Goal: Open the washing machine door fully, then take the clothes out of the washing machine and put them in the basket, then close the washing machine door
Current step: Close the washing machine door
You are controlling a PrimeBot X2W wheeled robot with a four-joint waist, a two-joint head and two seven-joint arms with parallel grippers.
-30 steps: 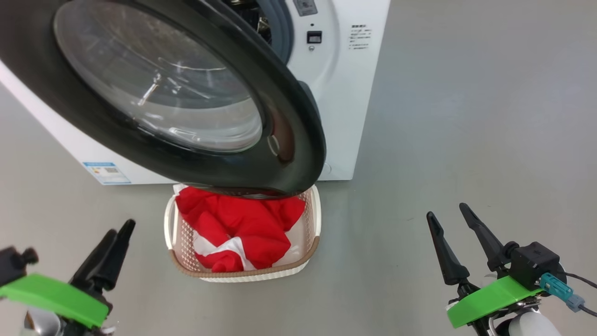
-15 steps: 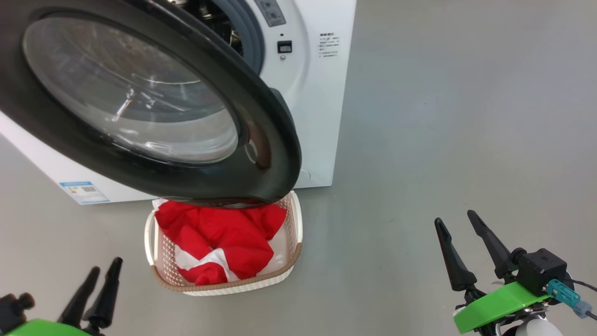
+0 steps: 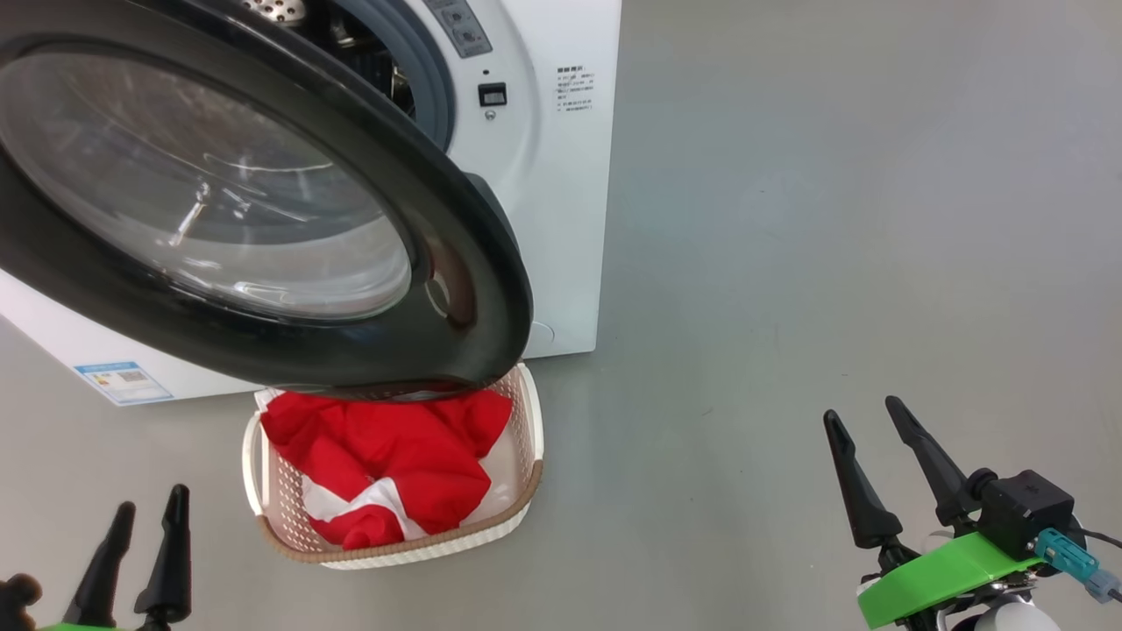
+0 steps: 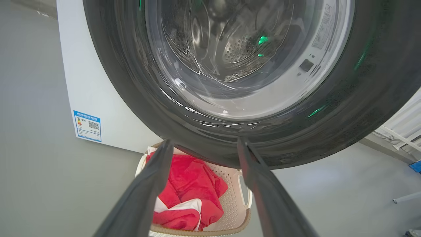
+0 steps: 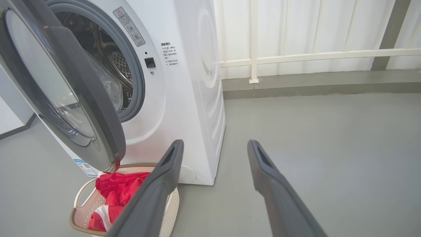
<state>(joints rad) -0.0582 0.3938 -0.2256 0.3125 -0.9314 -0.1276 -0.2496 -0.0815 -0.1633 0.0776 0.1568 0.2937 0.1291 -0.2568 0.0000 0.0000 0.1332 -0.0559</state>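
A blue label sticker (image 4: 87, 126) with a QR code and coloured bars sits low on the front of the white washing machine (image 3: 561, 219); its print is too small to read. Beside the gasket are a grey warning sticker (image 5: 129, 26) with a red triangle and a few lines of black writing (image 5: 170, 54), also illegible.

The washing machine door (image 3: 473, 289) stands swung out, its black rim hanging over the far end of the basket (image 3: 526, 438). The basket rests on the grey floor (image 3: 833, 219) just in front of the machine, and the red and white clothes (image 3: 386, 447) lie bunched inside it. A white railing (image 5: 312, 56) lines the wall behind.

The left gripper (image 3: 152, 499) and right gripper (image 3: 861, 408) hover over the floor, jaws spread and holding nothing.
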